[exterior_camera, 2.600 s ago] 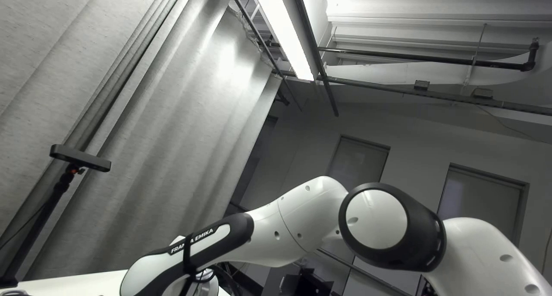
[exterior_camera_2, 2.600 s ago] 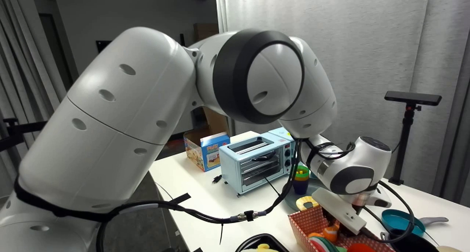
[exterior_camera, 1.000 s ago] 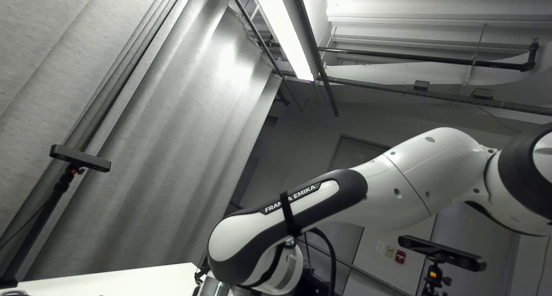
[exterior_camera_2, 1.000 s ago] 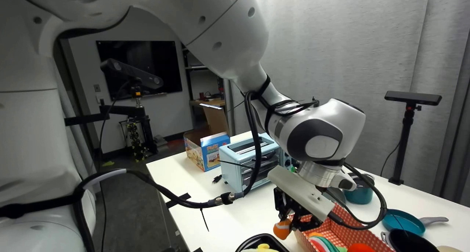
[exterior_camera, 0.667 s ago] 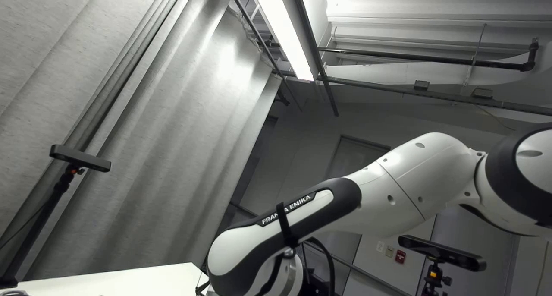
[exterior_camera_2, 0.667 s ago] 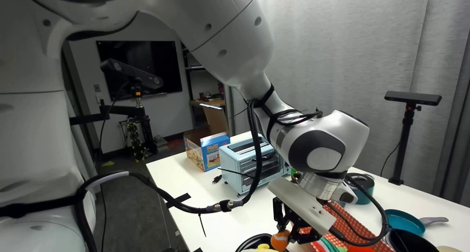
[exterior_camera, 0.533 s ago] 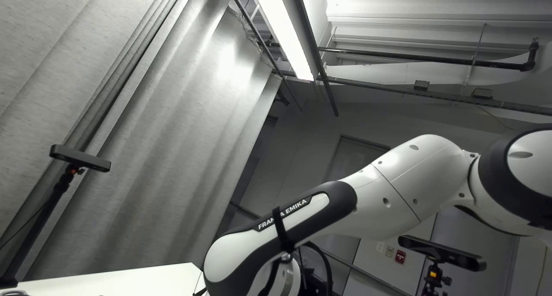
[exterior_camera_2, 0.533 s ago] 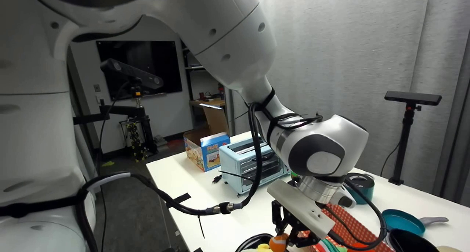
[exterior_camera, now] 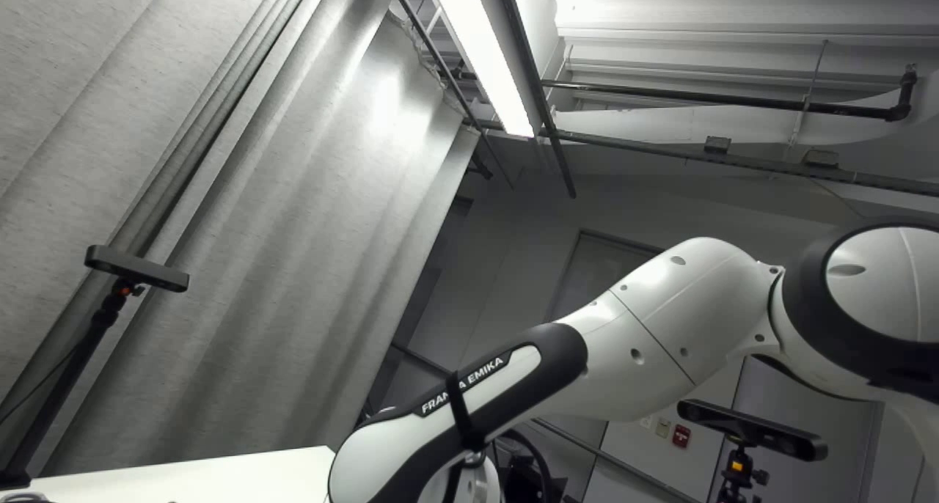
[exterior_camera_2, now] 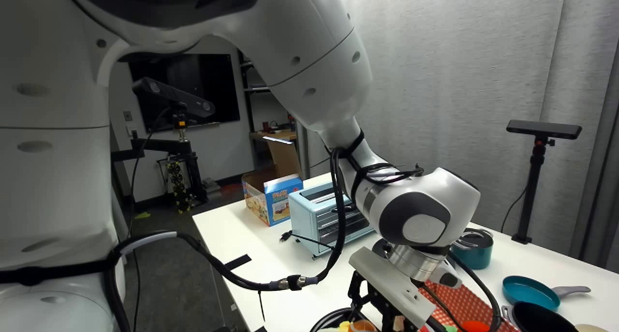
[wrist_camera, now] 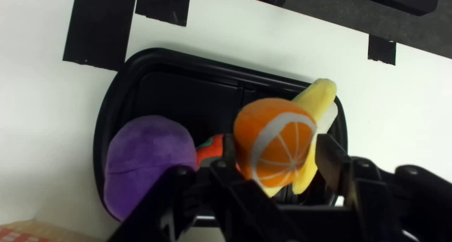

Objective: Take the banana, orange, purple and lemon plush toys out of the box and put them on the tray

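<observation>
The black tray [wrist_camera: 212,64] lies below my gripper [wrist_camera: 278,152], whose fingers stand apart around the orange plush [wrist_camera: 272,139]. A gap shows between the orange and the right finger [wrist_camera: 330,157]; the left finger is close against its other side. The yellow banana plush [wrist_camera: 316,95] lies in the tray under the orange. At the tray's left end sits the purple plush [wrist_camera: 148,153], partly behind my gripper. I cannot make out the lemon plush. In an exterior view the red checkered box [exterior_camera_2: 457,300] stands partly behind the hand.
A red plush with a green patch [wrist_camera: 213,146] is also in the tray. A red toy [exterior_camera_2: 476,326] lies in the box. Beyond stand a toaster oven [exterior_camera_2: 319,216], a teal pot [exterior_camera_2: 474,249], a teal pan [exterior_camera_2: 529,291] and a dark pan [exterior_camera_2: 541,317].
Since the oldest frames, the orange has come out of the box and across to the tray. Over the last second my arm has sunk lower, and the fingers now stand apart from the orange.
</observation>
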{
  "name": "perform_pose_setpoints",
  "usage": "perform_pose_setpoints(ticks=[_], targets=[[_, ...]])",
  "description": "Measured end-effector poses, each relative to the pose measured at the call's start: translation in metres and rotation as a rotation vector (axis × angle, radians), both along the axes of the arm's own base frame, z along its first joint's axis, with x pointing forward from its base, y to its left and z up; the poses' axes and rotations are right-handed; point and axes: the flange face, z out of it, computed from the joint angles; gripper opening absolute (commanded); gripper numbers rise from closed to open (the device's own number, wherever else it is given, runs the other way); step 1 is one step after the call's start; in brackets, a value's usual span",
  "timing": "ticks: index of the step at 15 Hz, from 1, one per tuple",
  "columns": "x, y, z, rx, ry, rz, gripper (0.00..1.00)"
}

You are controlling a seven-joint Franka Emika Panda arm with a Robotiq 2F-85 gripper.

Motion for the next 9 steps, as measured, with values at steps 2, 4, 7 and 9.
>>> perform_pose_setpoints(ticks=[2, 4, 7, 9], targets=[[0.000, -0.002, 0.000, -0.003, -0.001, -0.001, 1.00], [0.001, -0.005, 0.001, -0.004, -0.003, -0.006, 1.00], [0.001, -0.010, 0.004, -0.007, -0.008, -0.016, 1.00], [0.001, -0.013, 0.007, -0.010, -0.016, -0.023, 1.00]])
